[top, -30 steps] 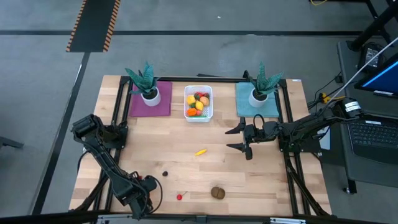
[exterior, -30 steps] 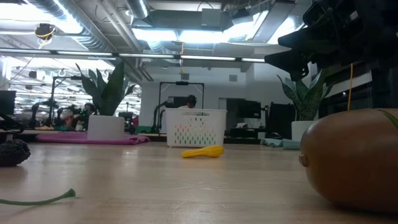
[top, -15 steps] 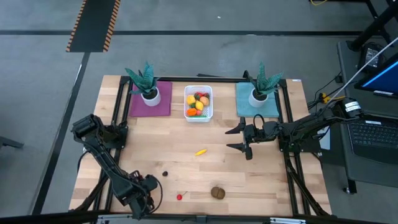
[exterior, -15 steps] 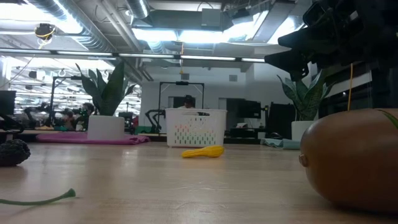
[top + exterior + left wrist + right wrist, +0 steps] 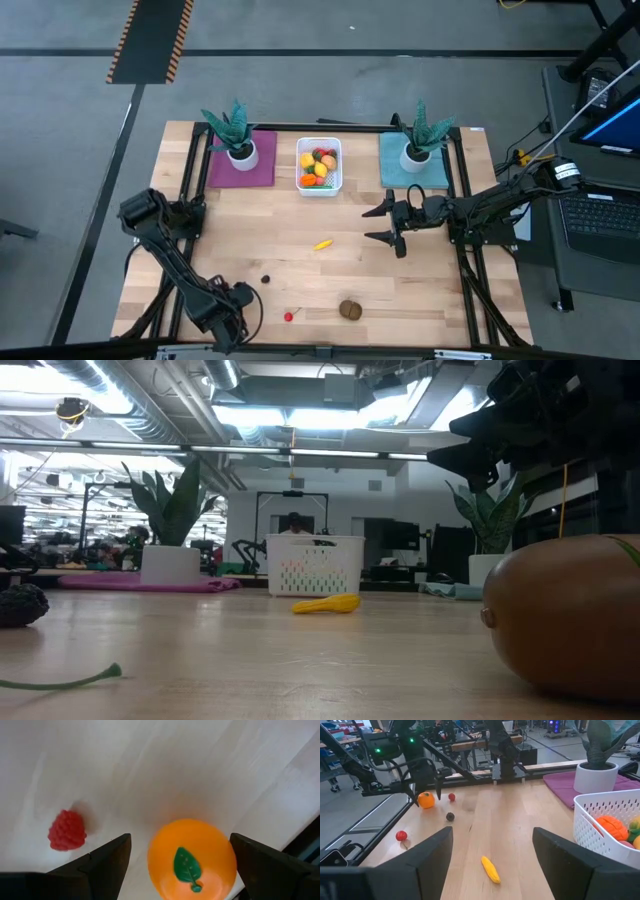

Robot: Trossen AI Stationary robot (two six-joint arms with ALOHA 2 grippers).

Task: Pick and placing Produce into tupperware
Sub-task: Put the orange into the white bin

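Note:
An orange (image 5: 192, 857) with a green leaf lies on the table near its front left corner. My left gripper (image 5: 180, 839) points down over it, open, with one finger on each side and the right-hand one against its edge. In the high view the left gripper (image 5: 232, 318) hides the orange. A red raspberry (image 5: 66, 830) lies close by. The white tupperware (image 5: 319, 166) at the back middle holds several produce pieces. A yellow banana (image 5: 323, 243), a dark berry (image 5: 266, 280), a red cherry (image 5: 289, 317) and a brown kiwi (image 5: 350, 309) lie loose. My right gripper (image 5: 385, 222) hovers open at mid right.
Two teal plants in white pots stand on a purple mat (image 5: 243, 168) and a teal mat (image 5: 413, 170) beside the tupperware. The table's front edge runs close to the left gripper. Bare wood (image 5: 300, 215) lies between the tupperware and the loose pieces.

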